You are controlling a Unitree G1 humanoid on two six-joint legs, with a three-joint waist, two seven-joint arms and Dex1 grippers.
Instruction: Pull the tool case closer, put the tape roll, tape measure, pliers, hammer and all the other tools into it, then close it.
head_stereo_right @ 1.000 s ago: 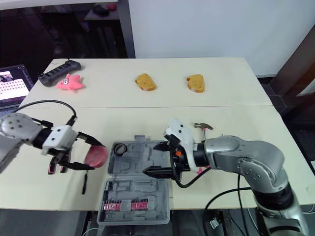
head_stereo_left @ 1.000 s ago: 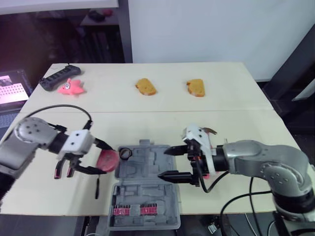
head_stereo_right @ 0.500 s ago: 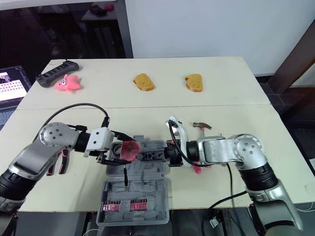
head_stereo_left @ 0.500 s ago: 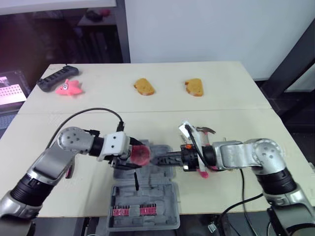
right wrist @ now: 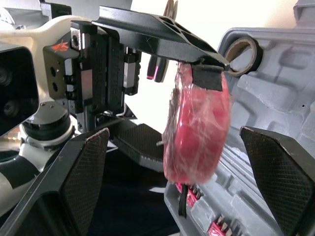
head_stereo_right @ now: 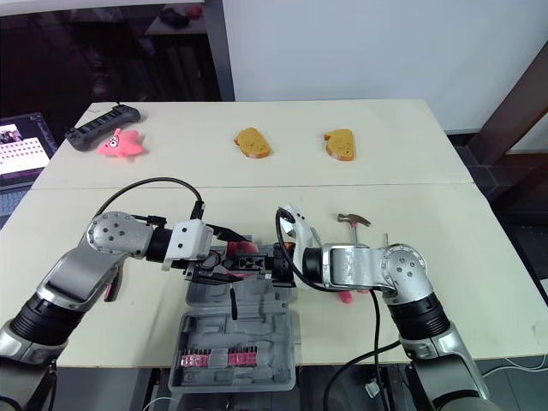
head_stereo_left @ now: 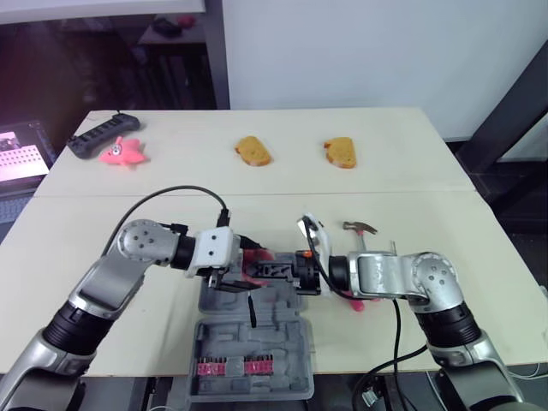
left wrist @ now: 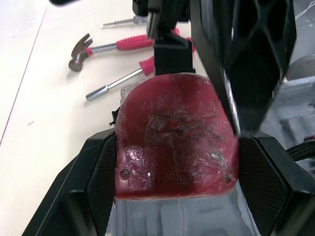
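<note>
The counter [head_stereo_left: 282, 163] carries the tool case [head_stereo_left: 250, 344], open at its near edge, the tape roll [right wrist: 244, 40] already inside. The left fingers [left wrist: 98, 187] clench the red tape measure [left wrist: 172, 137] over the tray, with the right fingers [right wrist: 83, 167] spread wide beside it. The hammer [head_stereo_left: 364, 229] and pliers [head_stereo_right: 110, 288] are not yet packed, and the lid is not yet shut.

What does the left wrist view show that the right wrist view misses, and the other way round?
Left wrist view: the hammer and a red-handled driver lying on the table. Right wrist view: the tape roll seated in a recess of the tool case. Shared: the red tape measure pinched in the left claw above the open tool case, with the right claw open close by.
</note>
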